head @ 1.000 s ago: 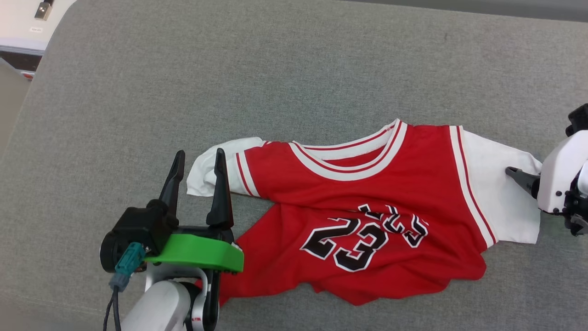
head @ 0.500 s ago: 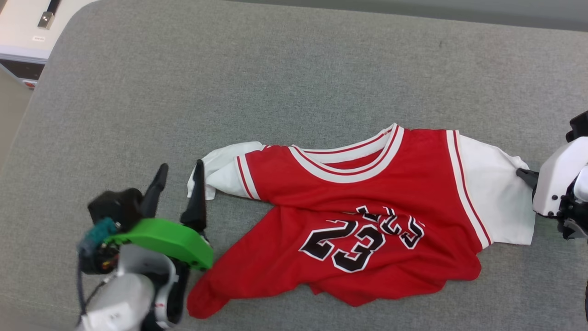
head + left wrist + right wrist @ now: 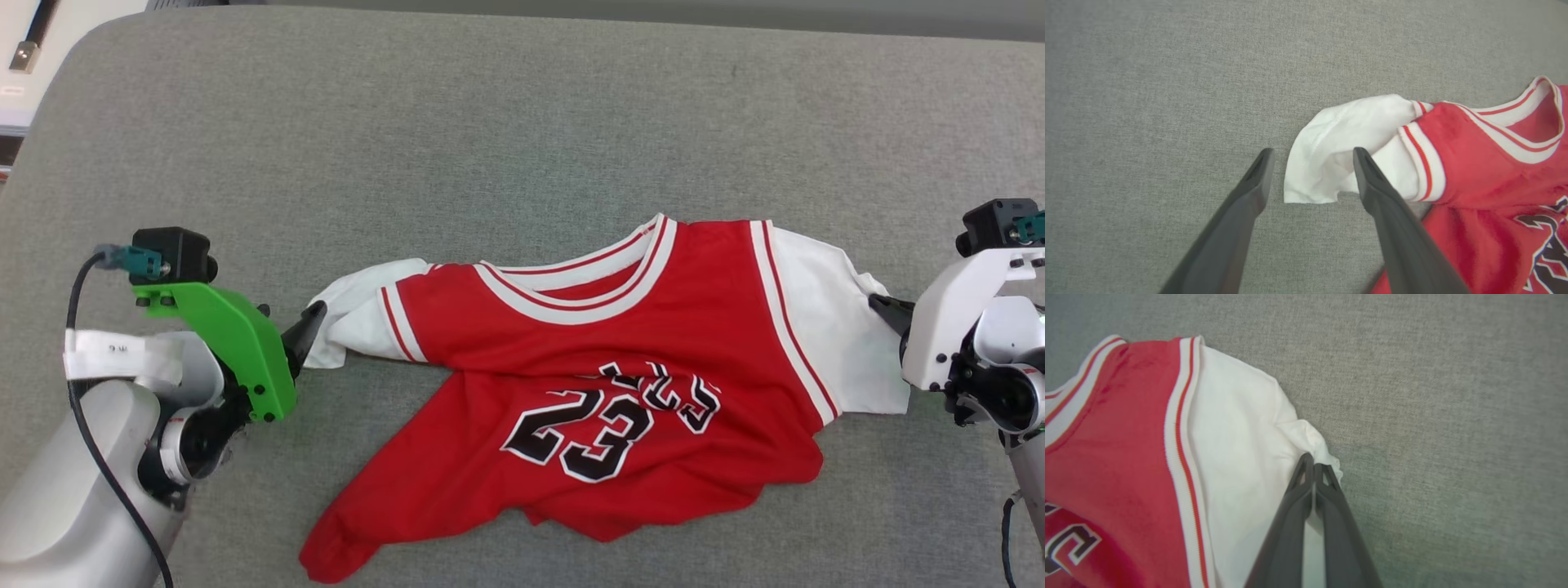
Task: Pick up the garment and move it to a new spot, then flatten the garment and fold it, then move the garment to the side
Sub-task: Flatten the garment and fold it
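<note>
The garment (image 3: 604,327), a red jersey with white sleeves and black numerals, lies rumpled and face up on the grey cushion. My left gripper (image 3: 306,322) points in from the left at the white left sleeve (image 3: 1331,139). In the left wrist view it (image 3: 1312,151) stands open, the sleeve's cuff edge lies between its fingers, and one finger (image 3: 1372,183) overlaps the cloth. My right gripper (image 3: 1313,461) is shut on the bunched edge of the white right sleeve (image 3: 1241,428). The head view shows it (image 3: 878,302) at the garment's right end.
The grey upholstered surface (image 3: 490,122) spreads wide behind the garment, with a rounded corner at the upper left. Beyond that corner stands a white tabletop with a cable plug (image 3: 24,55). My pale forearms sit at both lower sides.
My left arm has swung out to the left and now points sideways at the left sleeve, uncovering the red hem. The right gripper has shut on the right sleeve. The camera view has shifted.
</note>
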### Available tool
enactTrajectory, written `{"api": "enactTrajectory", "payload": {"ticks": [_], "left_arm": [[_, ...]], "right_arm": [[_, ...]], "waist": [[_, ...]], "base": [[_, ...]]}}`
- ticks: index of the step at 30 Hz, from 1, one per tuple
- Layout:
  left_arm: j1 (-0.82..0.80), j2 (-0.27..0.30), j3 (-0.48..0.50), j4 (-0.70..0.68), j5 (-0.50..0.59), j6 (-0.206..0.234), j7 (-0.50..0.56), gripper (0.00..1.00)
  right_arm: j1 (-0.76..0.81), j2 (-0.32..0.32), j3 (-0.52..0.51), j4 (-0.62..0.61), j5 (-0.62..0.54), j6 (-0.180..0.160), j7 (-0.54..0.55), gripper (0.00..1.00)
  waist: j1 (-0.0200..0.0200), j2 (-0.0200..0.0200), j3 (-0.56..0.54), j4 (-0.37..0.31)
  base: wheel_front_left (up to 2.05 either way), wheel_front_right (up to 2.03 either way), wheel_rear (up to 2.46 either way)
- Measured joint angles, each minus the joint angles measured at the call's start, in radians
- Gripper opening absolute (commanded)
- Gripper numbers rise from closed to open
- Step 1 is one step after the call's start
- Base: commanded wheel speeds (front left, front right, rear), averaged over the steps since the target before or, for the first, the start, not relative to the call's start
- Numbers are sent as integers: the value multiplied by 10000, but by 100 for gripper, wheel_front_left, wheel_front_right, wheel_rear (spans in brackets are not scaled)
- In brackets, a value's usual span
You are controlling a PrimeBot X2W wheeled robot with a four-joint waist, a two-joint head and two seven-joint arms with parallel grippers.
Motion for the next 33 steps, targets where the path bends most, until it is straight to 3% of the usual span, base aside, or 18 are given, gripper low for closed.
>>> {"api": "enactTrajectory", "payload": {"ticks": [15, 16, 18, 23, 33], "left_arm": [[-1555, -136, -1206, 2986, -159, -897, 2054, 100], [-1681, -146, -1281, 3137, -163, -972, 2224, 85], [-1842, -174, -1335, 3373, -182, -1089, 2403, 0], [-2091, -405, -1432, 3962, -140, -1421, 2169, 0], [-2431, -633, -1542, 4642, 550, -1394, 512, 0]], "right_arm": [[-12, 56, 15, -546, -4, 13, -203, 0], [-14, 56, 12, -556, -4, 13, -240, 0], [-18, 58, 10, -560, -4, 13, -313, 0], [-19, 46, -4, -560, -4, 13, -523, 0], [-342, -48, -61, 71, -464, 12, -1572, 0]], "waist": [[0, 1, 624, -593], [0, 1, 647, -618], [-1, 1, 665, -665], [-1, 1, 633, -704], [0, 0, 52, -613]], "base": [[0, 0, 0], [0, 0, 0], [0, 0, 0], [0, 0, 0], [0, 0, 0]]}}
